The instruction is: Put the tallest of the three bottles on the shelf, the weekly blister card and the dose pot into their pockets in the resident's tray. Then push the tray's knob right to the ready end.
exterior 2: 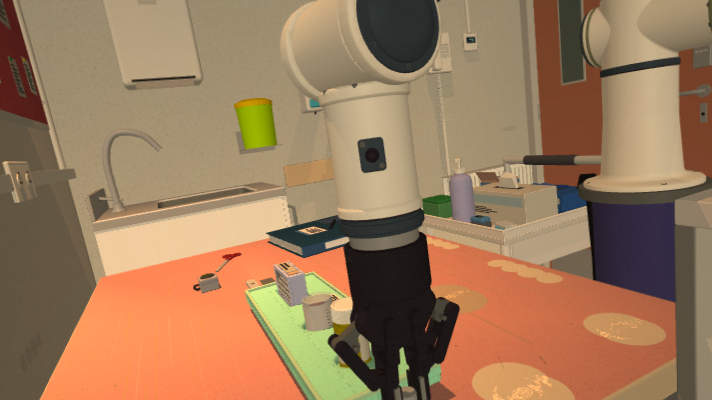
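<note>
The tray's knob (407,393) is mostly hidden at the bottom edge of the side camera view, and it is gripped by my closed gripper (407,392) at the near end of the green tray (320,335). A yellow bottle with a white cap (344,317) stands in the tray, partly behind my wrist. A grey dose pot (317,311) stands just left of it. The blister card (290,283) stands upright at the tray's far end.
The table's near right edge (645,375) runs well away from the tray. A small grey holder (208,282) and red scissors (229,259) lie far left, and a blue book (307,236) lies behind. A trolley (500,220) stands beyond the table.
</note>
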